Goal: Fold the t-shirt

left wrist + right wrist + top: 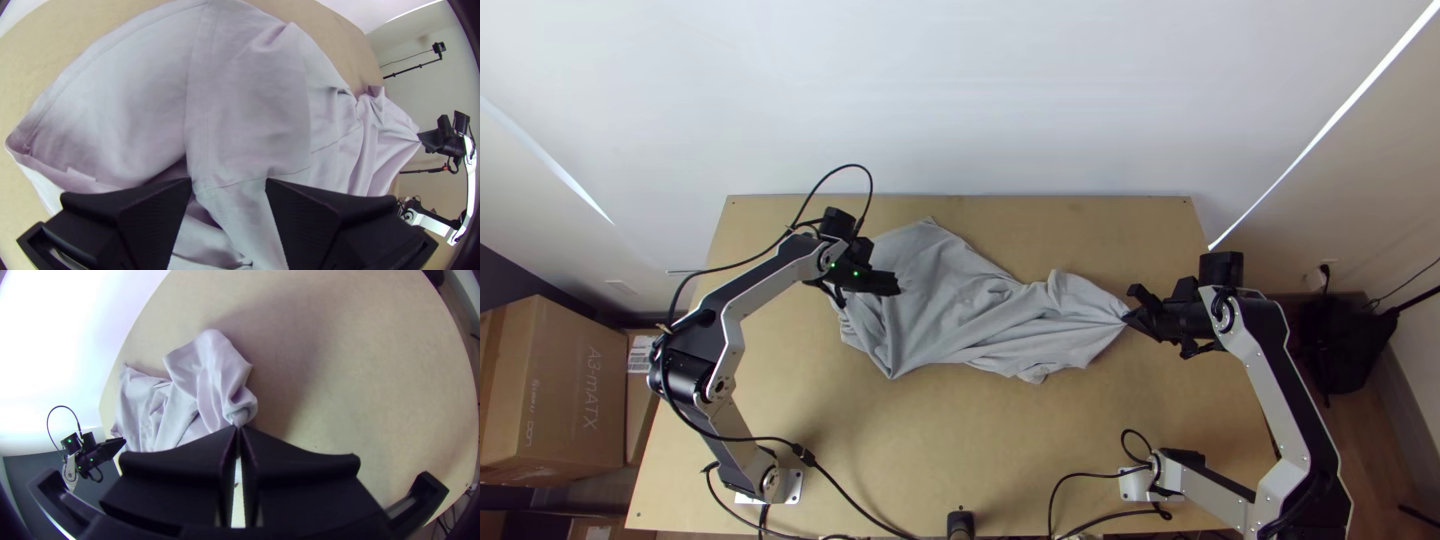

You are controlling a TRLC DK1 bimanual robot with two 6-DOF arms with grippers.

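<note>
Grey t-shirt [935, 305] lies rumpled across middle of wooden table [900, 440], right gripper [1128, 318] clamped on its gathered right end, left gripper [896, 286] above its wider left part with fingers [145, 215] apart.

Bright; wall [65, 370] glaring white in right wrist view, soft shadow on table [350, 370]; wrist views bowed, corners dark.
</note>
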